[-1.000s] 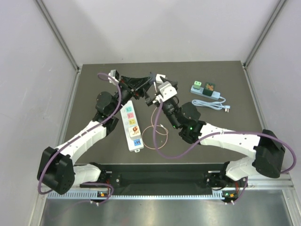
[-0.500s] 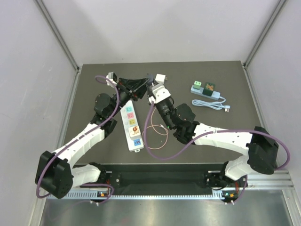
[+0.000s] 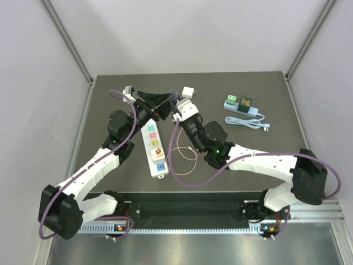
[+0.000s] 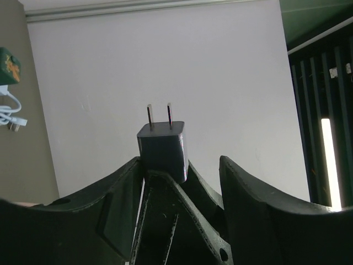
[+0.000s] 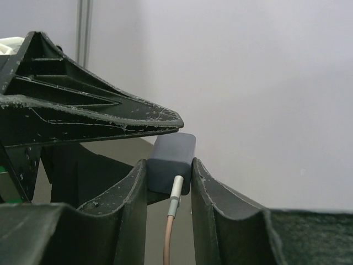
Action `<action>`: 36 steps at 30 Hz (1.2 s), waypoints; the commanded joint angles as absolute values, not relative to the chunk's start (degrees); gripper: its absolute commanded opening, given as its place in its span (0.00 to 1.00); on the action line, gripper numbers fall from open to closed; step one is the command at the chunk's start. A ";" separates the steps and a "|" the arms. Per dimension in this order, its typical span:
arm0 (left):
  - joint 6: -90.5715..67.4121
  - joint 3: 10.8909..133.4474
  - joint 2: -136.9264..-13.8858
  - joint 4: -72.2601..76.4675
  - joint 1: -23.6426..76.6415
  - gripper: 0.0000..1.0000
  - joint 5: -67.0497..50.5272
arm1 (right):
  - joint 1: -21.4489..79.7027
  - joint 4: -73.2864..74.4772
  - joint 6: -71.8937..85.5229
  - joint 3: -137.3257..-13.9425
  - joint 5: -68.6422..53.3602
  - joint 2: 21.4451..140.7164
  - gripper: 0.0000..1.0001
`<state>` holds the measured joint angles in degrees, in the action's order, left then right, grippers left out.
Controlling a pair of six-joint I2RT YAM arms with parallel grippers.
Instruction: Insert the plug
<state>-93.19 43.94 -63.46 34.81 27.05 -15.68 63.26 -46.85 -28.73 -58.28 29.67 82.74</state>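
Fingers of the right pincer are closed on the plug, a dark grey block clamped by its sides. Its pinkish cable drops straight down between them. Held this way, the plug is raised above the counter, and the slack cable lies looped on the counter back toward that arm's base.

The left pincer stands open around the same plug. In its own wrist view the block sits close against one finger, with a clear gap to the other, and the two prongs point away from the wrist. Whether that nearer finger actually touches cannot be told. From the right wrist, one left finger reaches over the plug's top edge.

A power strip with coloured sockets lies flat on the counter below and behind the two pincers — nearer the arm bases.
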 commanded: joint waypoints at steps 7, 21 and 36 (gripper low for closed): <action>-87.99 46.06 -60.29 27.00 26.46 0.66 -19.51 | 63.37 -40.17 -22.33 -58.97 29.44 76.29 0.00; -68.83 53.96 -61.69 5.92 17.59 0.72 -27.67 | 59.86 -7.58 -4.67 -65.81 25.76 71.45 0.00; -38.94 60.38 -80.06 -17.40 -2.29 0.59 -17.67 | 54.06 33.55 9.41 -95.62 1.94 89.20 0.00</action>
